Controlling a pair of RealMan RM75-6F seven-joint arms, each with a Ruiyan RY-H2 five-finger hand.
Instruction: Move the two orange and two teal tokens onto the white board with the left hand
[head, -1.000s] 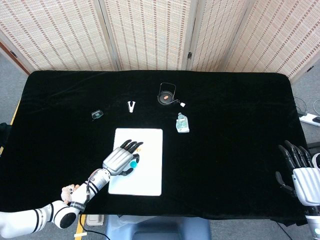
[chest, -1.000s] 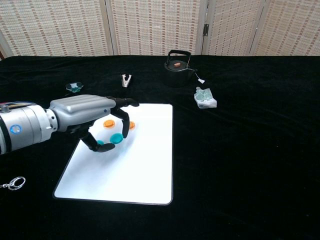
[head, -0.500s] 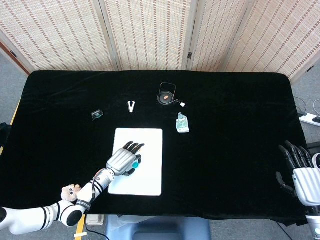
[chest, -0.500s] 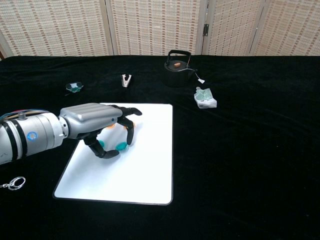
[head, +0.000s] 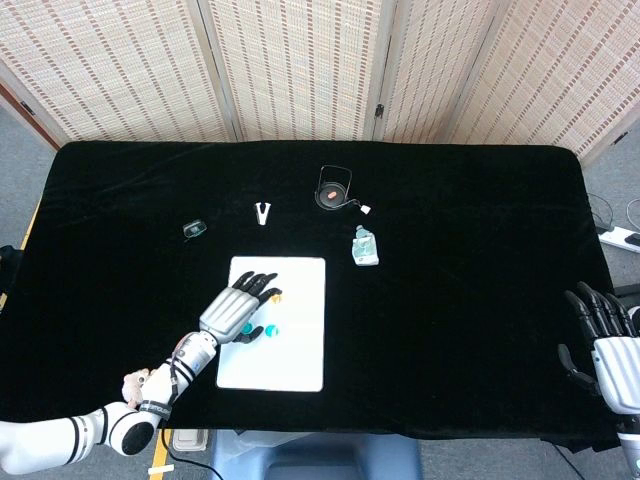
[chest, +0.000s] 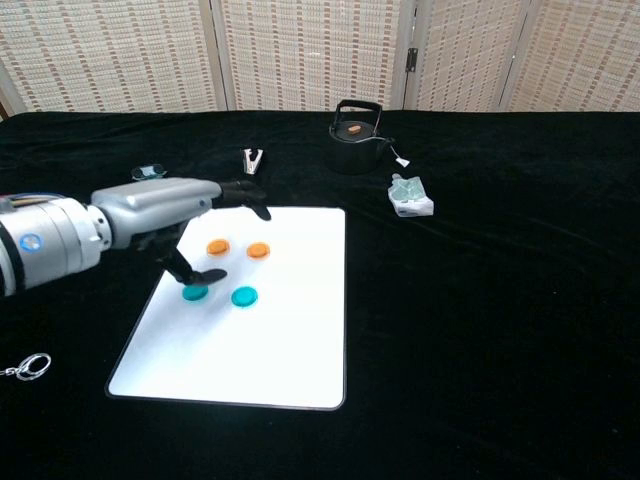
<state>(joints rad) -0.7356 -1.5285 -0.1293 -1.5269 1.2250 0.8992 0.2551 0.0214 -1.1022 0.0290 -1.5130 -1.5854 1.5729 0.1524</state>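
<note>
The white board (chest: 270, 345) (head: 290, 350) lies flat on the black table. Two orange tokens (chest: 218, 247) (chest: 258, 251) rest on its upper part, with two teal tokens (chest: 194, 293) (chest: 243, 296) below them. In the head view two teal tokens (head: 270, 330) and one orange token (head: 277, 296) show beside the hand. My left hand (chest: 170, 205) (head: 233, 307) hovers over the board's left side, fingers spread and holding nothing; its thumb hangs just above the left teal token. My right hand (head: 605, 335) hovers open at the table's far right edge.
A black kettle (chest: 355, 128) with a tag, a small clear packet (chest: 409, 195), a metal clip (chest: 251, 159) and a small dark-green object (chest: 148, 173) lie beyond the board. A key ring (chest: 25, 367) lies near the front left.
The left hand let go of a teal token, which now lies on the board, then lifted and drew back to the left with fingers spread. The right hand barely moved.
</note>
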